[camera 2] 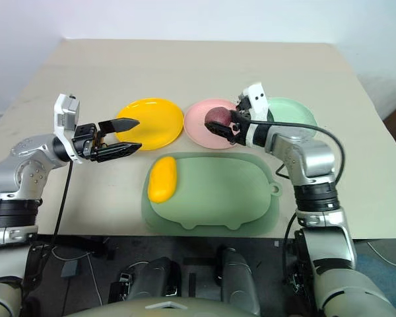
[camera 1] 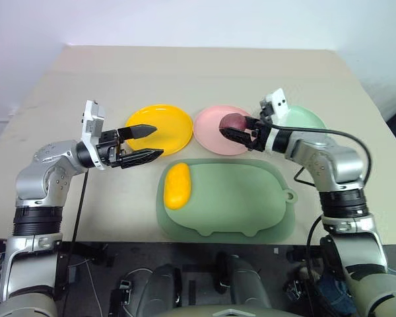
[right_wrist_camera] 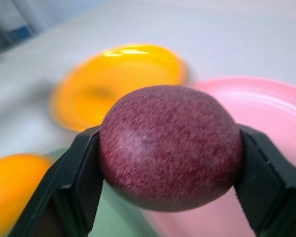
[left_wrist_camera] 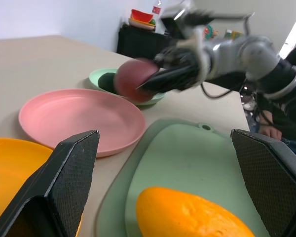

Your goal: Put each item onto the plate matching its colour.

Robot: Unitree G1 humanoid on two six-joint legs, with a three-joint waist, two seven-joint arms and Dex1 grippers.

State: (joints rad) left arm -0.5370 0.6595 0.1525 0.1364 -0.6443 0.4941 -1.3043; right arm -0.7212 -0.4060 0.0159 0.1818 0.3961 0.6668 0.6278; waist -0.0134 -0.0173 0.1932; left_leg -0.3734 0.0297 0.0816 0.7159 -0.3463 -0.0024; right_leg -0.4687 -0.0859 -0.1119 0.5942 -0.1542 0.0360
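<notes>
- Right gripper [camera 1: 241, 129]: clamped on the red fruit [right_wrist_camera: 170, 145], held over the pink plate [camera 1: 211, 135].
- Left gripper [camera 1: 147, 142]: fingers apart, empty, beside the yellow plate [camera 1: 168, 119].
- Step in hand: placing the red fruit.
- Next move: lower, then release.
- Yellow fruit [camera 1: 177, 185]: on the mat [camera 1: 244, 198], awaiting pickup.

Even, bright light falls on the tabletop [camera 1: 204, 72] with soft shadows. In the right wrist view the yellow plate [right_wrist_camera: 121, 81] behind is smeared by blur.
</notes>
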